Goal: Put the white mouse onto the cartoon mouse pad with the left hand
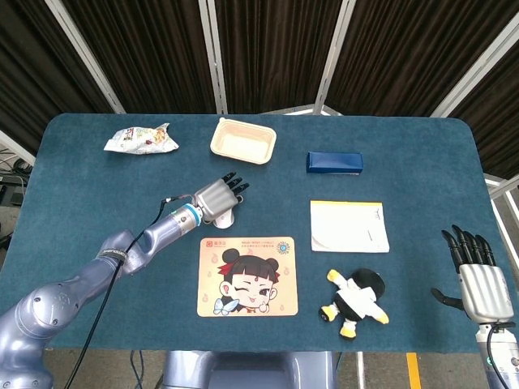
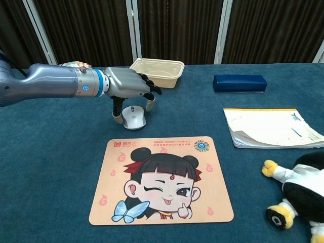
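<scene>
The white mouse (image 2: 134, 119) lies on the blue table just behind the cartoon mouse pad (image 2: 162, 179), off its top edge. My left hand (image 2: 129, 83) hangs directly over the mouse, with the thumb down beside its left side and a finger down by its right side; the mouse still rests on the table. From the head view the left hand (image 1: 217, 197) covers most of the mouse (image 1: 227, 219), and the pad (image 1: 247, 277) lies just in front of it. My right hand (image 1: 478, 279) stands at the table's front right with fingers spread, holding nothing.
A beige food container (image 1: 243, 140) and a snack bag (image 1: 141, 139) sit at the back left. A dark blue box (image 1: 334, 162) and a white notepad (image 1: 349, 225) lie to the right. A plush toy (image 1: 357, 301) lies right of the pad.
</scene>
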### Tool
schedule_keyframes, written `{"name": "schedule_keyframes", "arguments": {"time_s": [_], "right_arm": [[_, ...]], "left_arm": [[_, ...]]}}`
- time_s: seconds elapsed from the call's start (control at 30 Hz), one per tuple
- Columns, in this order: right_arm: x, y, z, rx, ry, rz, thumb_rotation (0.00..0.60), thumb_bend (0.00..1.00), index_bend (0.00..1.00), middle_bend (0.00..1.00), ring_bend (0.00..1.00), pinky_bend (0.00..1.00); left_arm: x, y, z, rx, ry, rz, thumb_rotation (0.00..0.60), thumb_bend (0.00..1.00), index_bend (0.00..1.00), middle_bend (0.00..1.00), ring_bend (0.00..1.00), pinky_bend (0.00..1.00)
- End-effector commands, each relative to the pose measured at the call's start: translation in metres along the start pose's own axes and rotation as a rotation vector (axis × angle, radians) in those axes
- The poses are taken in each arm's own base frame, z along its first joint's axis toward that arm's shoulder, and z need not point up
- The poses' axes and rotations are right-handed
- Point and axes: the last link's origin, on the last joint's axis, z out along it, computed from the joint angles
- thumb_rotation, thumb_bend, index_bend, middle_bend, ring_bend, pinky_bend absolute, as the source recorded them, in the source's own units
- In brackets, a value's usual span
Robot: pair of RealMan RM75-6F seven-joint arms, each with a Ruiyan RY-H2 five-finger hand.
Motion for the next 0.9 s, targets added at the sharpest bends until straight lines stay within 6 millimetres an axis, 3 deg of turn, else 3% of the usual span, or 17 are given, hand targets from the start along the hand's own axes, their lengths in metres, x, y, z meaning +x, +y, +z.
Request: {"name": "schedule_keyframes", "arguments": {"time_s": [0.03,0.2,0.47,0.9], "right_arm": [[0.000,0.000,0.000,0.000,0.000,0.000,0.600,0.10,0.03,0.00,0.00,0.00],[0.000,0.000,0.000,0.000,-0.001,0.001,0.600,0.10,0.03,0.00,0.00,0.00],[0.000,0.000,0.000,-0.001,0.000,0.000,0.600,0.10,0.03,0.00,0.00,0.00],[0.000,0.000,0.000,-0.001,0.001,-0.002,0.600,0.10,0.03,0.00,0.00,0.00]], "left_arm": [[-0.001,0.000,0.000,-0.001,-0.005,0.004,0.600,0.16,0.41,0.00,0.00,0.00],[-0.002,0.000,-0.002,-0.002,0.000,-0.011,0.600,0.29,0.52,0.00,0.00,0.00],[0.005,0.004,-0.008,-0.027,0.047,-0.050,0.600,0.30,0.54,0.00,0.00,0.00],[0.032,0.056,-0.036,-0.221,0.144,-0.066,0.600,0.29,0.54,0.00,0.00,0.00]]}}
